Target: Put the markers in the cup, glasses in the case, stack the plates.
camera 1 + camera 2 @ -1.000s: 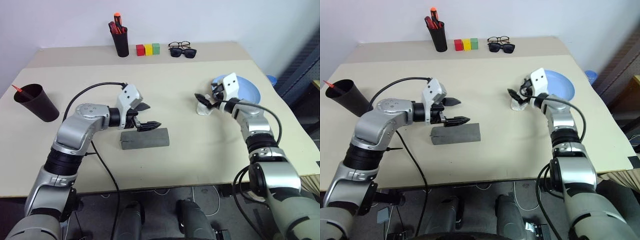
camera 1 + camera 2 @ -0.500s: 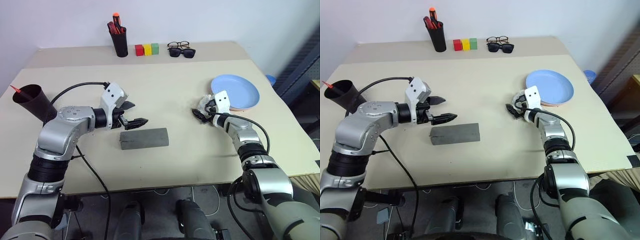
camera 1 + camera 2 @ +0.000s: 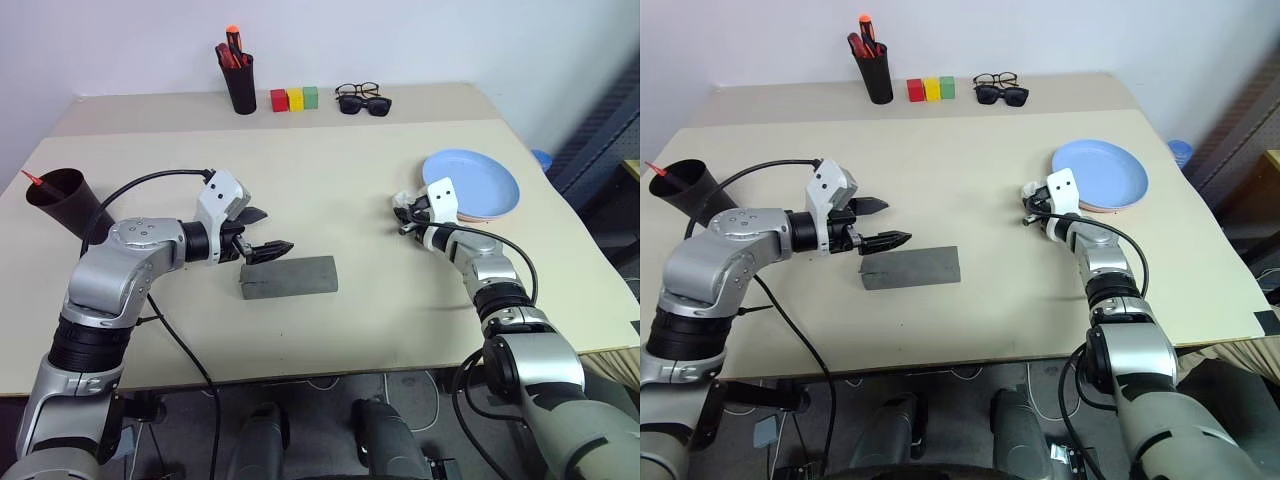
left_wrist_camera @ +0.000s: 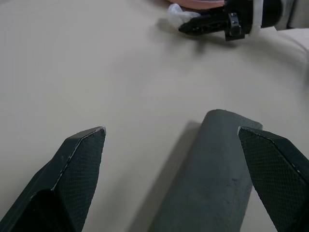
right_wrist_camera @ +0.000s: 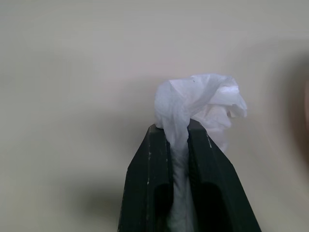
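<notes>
The closed grey case [image 3: 288,277] lies on the table, and my left gripper [image 3: 272,230] hovers open just above its left end, holding nothing. Left of the plates, my right gripper [image 5: 177,128] rests low on the table, shut on a crumpled white paper wad [image 5: 203,99]. The light blue plate [image 3: 475,180] lies on the pink plate [image 3: 482,216] at the right. The black cup [image 3: 62,203] stands at the far left with a marker's red tip [image 3: 33,178] sticking out. The glasses are at the back of the table.
Along the back stand a black pen holder [image 3: 241,88] with red-and-black markers, three coloured blocks [image 3: 295,98], and sunglasses with a dark-framed clear pair [image 3: 364,100]. The table's right edge [image 3: 590,240] runs close past the plates.
My right gripper came down to the table and shut on the white paper wad. My left gripper drifted a little to the left, staying open.
</notes>
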